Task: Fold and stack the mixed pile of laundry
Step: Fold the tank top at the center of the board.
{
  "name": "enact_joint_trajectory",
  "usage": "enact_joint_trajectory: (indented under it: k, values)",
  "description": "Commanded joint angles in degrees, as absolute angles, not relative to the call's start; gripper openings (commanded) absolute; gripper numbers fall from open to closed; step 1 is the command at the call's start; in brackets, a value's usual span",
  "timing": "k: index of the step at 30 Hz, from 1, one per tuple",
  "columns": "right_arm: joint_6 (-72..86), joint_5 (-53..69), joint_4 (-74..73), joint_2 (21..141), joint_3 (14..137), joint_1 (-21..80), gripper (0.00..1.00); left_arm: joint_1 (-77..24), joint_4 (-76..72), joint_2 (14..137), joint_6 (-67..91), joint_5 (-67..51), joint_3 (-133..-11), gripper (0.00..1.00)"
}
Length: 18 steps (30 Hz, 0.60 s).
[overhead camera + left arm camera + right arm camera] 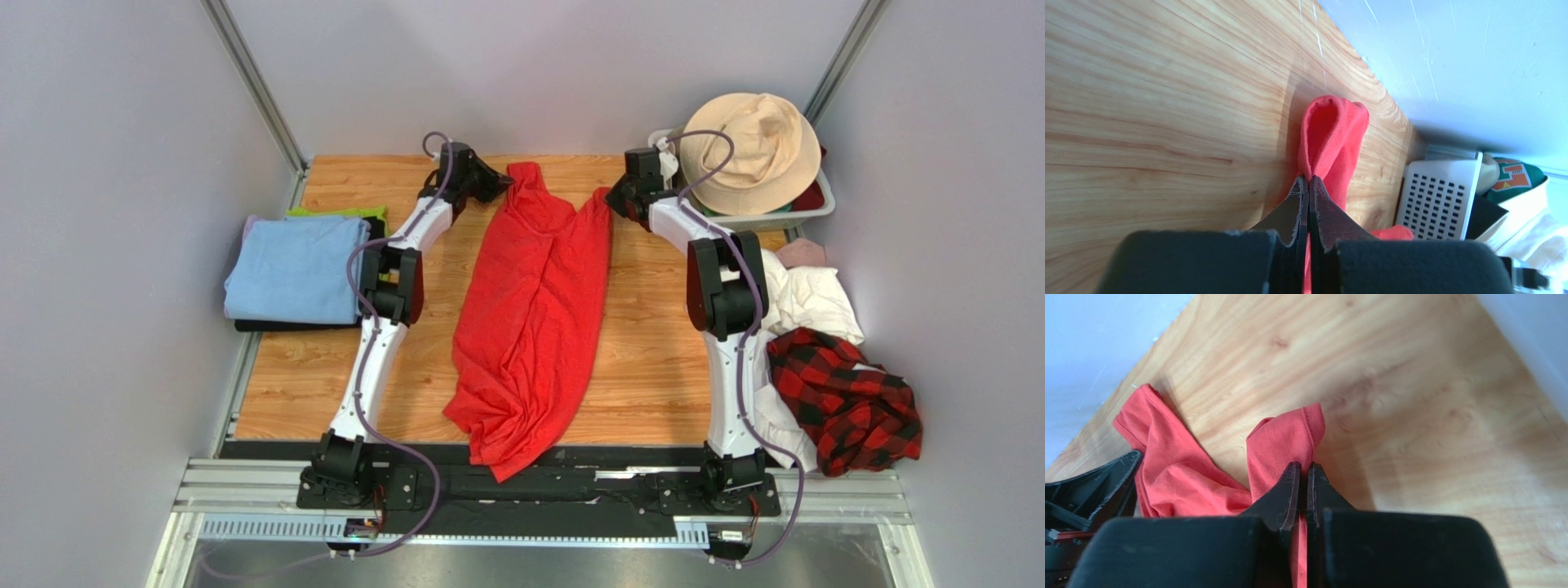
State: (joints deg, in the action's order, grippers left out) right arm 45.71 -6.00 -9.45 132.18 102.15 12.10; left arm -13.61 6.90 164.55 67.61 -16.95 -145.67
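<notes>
At the table (650,368)'s near edge the red T-shirt (530,319) begins, a crumpled strip running up the middle; the remaining laundry pile (840,392) heaps at the right edge. Light, limp cloth, it sags unless taken by two corners. At the far edge, left gripper (1308,179) and right gripper (1303,467) each pinch tight on a shirt corner.

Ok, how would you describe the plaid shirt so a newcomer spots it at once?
Start at the wooden table and go to its right edge, toward the near corner. There a crumpled heap lies beside the white cloths: the plaid shirt. Its red-and-black checks set it apart from those white pieces and the plain red T-shirt in the middle.
</notes>
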Motion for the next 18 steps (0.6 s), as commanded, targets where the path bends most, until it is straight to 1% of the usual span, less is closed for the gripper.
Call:
enact_joint_trajectory:
  k: [1, 3, 4, 9, 11, 12, 14, 16, 17, 18]
  values:
    - [41.8, -5.6, -8.2, 136.1, 110.6, 12.6, 0.0, -11.3, 0.4, 157.5, 65.5, -12.1, -141.3, 0.0]
    - [41.1, -3.0, -7.6, 139.9, 116.0, 12.6, 0.0, -9.8, 0.3, 157.3, 65.3, -12.3, -140.9, 0.0]
    - [40.3, -2.1, -7.8, 141.7, 118.6, 12.5, 0.0, -9.2, -2.5, 157.4, 65.7, -13.3, -140.2, 0.0]
    - [38.1, -0.8, -9.4, 151.8, 135.0, 12.4, 0.0, -6.4, -8.1, 157.3, 68.1, -13.5, -135.8, 0.0]
    - [38.6, -0.9, -9.1, 154.0, 138.5, 12.0, 0.0, -5.7, -9.7, 157.6, 67.8, -12.5, -136.1, 0.0]
    - [39.0, 1.0, -8.5, 154.9, 139.6, 11.8, 0.0, -5.5, -10.2, 158.1, 67.9, -11.6, -137.1, 0.0]
    - [40.8, 2.2, -4.9, 156.4, 140.5, 11.2, 0.0, -5.3, -11.5, 159.4, 68.0, -10.8, -139.3, 0.0]
    - [41.6, 3.0, -2.3, 157.7, 141.0, 10.6, 0.0, -5.3, -11.5, 162.6, 68.1, -10.2, -144.9, 0.0]
    - [42.1, 3.2, -0.8, 158.1, 141.4, 10.5, 0.02, -5.3, -11.3, 165.2, 68.9, -10.2, -147.1, 0.01]
    - [42.1, 3.6, -0.6, 158.7, 142.4, 10.3, 0.14, -5.3, -11.8, 166.3, 69.4, -10.0, -150.5, 0.17]
